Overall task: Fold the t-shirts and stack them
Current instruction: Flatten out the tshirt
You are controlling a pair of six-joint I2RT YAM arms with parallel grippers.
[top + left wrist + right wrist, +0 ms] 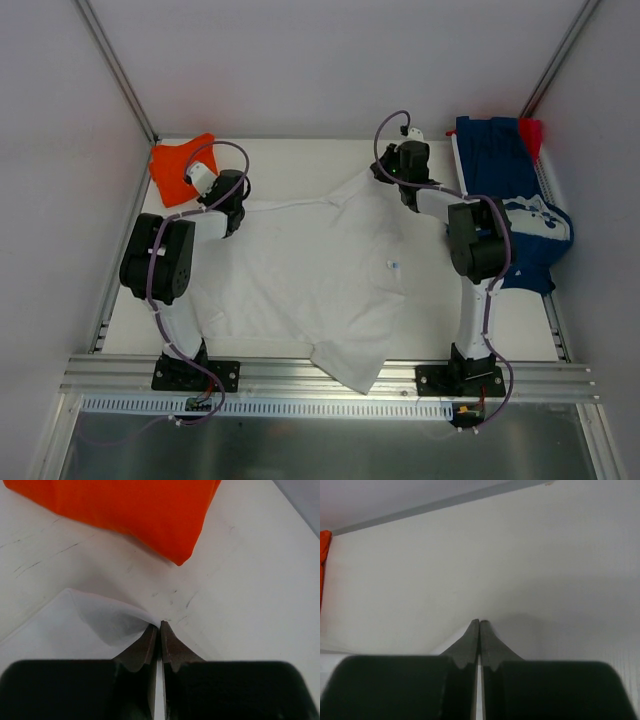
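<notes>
The white t-shirt [320, 280] lies spread across the middle of the table, one corner hanging over the near edge. My left gripper [238, 208] is shut on its far left edge; the pinched cloth [105, 620] bunches at the closed fingertips of the gripper [160, 625]. My right gripper [385, 175] is shut on the shirt's far right edge, and its fingers [479, 622] are pressed together on thin white cloth [440, 650]. The orange t-shirt [180, 165] lies folded at the far left, just beyond the left gripper [125, 505]. The navy printed t-shirt [510, 190] lies at the right, with the small red one [531, 133] behind it.
White walls with grey frame posts [120, 70] enclose the table on three sides. An aluminium rail [330, 375] runs along the near edge, with both arm bases on it. A ribbed white strip [550, 185] lies along the right side under the navy shirt.
</notes>
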